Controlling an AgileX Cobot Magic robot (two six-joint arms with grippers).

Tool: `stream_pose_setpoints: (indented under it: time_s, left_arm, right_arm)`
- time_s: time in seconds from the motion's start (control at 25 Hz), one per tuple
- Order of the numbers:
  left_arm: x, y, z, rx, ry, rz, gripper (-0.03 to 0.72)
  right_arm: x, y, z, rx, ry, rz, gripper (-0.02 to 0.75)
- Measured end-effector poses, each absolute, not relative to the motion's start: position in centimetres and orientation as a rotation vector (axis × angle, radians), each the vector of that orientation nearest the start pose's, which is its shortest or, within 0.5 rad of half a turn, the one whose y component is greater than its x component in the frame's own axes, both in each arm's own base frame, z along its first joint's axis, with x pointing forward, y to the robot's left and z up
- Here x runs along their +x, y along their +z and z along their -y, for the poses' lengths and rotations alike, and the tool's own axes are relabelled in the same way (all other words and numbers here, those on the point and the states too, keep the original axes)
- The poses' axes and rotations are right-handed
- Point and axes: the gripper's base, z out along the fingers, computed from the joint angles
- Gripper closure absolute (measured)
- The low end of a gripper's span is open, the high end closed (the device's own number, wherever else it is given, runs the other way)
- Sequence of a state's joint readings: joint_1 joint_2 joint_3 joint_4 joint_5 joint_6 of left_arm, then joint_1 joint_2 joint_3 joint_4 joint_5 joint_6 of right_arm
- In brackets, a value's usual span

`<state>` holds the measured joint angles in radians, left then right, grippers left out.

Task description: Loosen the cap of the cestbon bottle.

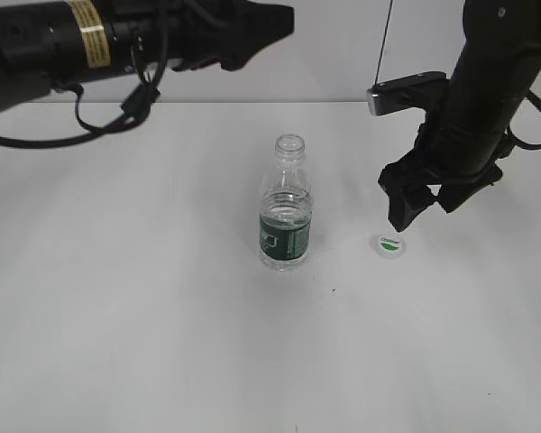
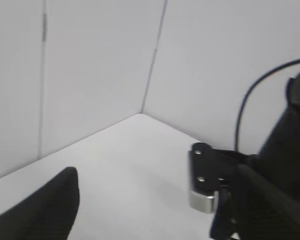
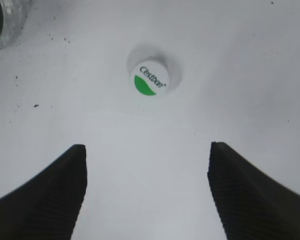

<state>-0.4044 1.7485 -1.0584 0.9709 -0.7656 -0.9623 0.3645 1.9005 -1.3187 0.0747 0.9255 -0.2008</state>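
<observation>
The cestbon bottle [image 1: 285,212] stands upright mid-table, with a dark green label and an open, bare threaded neck. Its edge shows at the top left of the right wrist view [image 3: 2,20]. The white cap [image 1: 389,244] with its green logo lies flat on the table to the bottle's right, also seen in the right wrist view [image 3: 150,80]. My right gripper [image 1: 426,212] is open and empty, just above and behind the cap [image 3: 146,150]. My left gripper [image 1: 261,36] is raised high at the back left, open and empty. Both of its fingers [image 2: 55,200] show in the left wrist view.
The white table [image 1: 162,343] is backed by white walls [image 2: 90,65]. The right arm's wrist camera [image 1: 406,93] hangs above the table's back right and also shows in the left wrist view [image 2: 205,180].
</observation>
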Motion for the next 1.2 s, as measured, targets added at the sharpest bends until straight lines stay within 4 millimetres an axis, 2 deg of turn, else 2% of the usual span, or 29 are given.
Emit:
stream_pose_setpoints:
  time_s: [0.24,0.44,0.6,0.76,0.88,1.04,1.2]
  left_arm:
    - [32.6,29.7,16.1,0.462,-0.549,-1.806,0.129]
    - [32.7,29.9,12.0,0.163,-0.305,-1.987,0.129]
    - [32.7,29.0,8.8,0.003,-0.129,-2.135,0.129]
    - [32.1,27.8,6.4,-0.017,-0.037,-2.350,0.129]
    - [31.7,27.5,4.7,-0.054,-0.041,-2.482,0.129]
    - [31.1,27.2,2.7,-0.077,-0.013,-2.603,0.129]
    - [30.8,27.0,1.6,-0.087,-0.008,-2.654,0.129]
  right_arm:
    - [33.2,21.2,-13.3,-0.785,0.115,-2.933,0.157]
    - [32.2,23.8,-12.9,-0.771,0.119,-2.897,0.154]
    - [31.2,25.9,-12.5,-0.769,0.112,-2.861,0.153]
    - [30.3,27.6,-11.7,-0.766,0.058,-2.843,0.150]
    - [30.3,28.0,-10.8,-0.704,0.029,-2.860,0.150]
    - [31.0,28.0,-8.6,-0.565,0.022,-2.894,0.150]
    - [31.6,28.0,-5.6,-0.385,0.013,-2.925,0.150]
